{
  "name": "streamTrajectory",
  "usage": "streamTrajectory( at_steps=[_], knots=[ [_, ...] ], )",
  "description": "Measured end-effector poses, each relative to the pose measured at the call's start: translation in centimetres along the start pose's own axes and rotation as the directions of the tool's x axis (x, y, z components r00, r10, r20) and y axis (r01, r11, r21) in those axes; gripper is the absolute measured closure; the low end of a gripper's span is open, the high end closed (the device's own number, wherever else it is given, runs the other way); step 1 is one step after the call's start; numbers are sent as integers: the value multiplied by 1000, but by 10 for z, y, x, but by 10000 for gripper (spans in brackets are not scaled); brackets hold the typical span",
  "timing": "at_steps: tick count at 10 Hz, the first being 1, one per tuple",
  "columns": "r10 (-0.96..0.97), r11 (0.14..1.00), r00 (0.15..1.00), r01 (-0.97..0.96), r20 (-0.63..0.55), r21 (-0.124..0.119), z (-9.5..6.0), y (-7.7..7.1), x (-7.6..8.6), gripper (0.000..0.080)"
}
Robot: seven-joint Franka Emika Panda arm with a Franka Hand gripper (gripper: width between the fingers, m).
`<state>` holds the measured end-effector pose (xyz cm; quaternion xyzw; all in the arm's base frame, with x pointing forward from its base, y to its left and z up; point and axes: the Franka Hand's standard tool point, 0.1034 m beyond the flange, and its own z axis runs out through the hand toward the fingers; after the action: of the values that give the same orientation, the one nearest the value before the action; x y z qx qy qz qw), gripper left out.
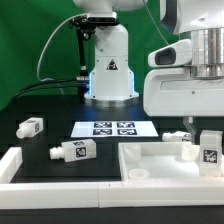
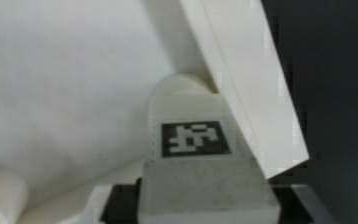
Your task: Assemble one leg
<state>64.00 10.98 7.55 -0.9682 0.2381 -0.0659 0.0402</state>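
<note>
My gripper (image 2: 202, 203) is shut on a white leg (image 2: 197, 150) with a black-and-white tag, the dark fingers (image 2: 133, 200) on either side of it. The leg's tip sits at an inner corner of the large white tabletop (image 2: 69, 90), by its raised rim. In the exterior view the gripper (image 1: 200, 132) holds this leg (image 1: 209, 148) upright over the tabletop (image 1: 150, 165) at the exterior view's right. Three other legs lie loose on the black table, one (image 1: 32, 126) at the far left, one (image 1: 73, 151) nearer the front and one behind the tabletop.
The marker board (image 1: 115, 128) lies flat in front of the robot base (image 1: 108, 75). A white rail (image 1: 15, 165) runs along the front left. Cables hang behind at the left against the green backdrop.
</note>
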Motion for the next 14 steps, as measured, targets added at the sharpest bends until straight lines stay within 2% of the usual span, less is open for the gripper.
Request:
streamTrajectory(
  at_steps=[2, 4, 6, 8, 10, 13, 14],
  knots=[
    [303, 953, 953, -303, -5, -2, -1, 2, 1, 514],
    [567, 823, 823, -567, 9, -20, -1, 2, -1, 512],
    [772, 635, 635, -771, 14, -40, -2, -2, -4, 512],
    [919, 394, 393, -919, 19, -32, -1, -4, -5, 512],
    [969, 249, 248, -968, 18, -30, 0, -3, -4, 512],
    [970, 242, 241, -970, 18, -29, 0, -3, -3, 512],
    [969, 247, 247, -969, 18, -30, 0, -3, -4, 342]
  ],
)
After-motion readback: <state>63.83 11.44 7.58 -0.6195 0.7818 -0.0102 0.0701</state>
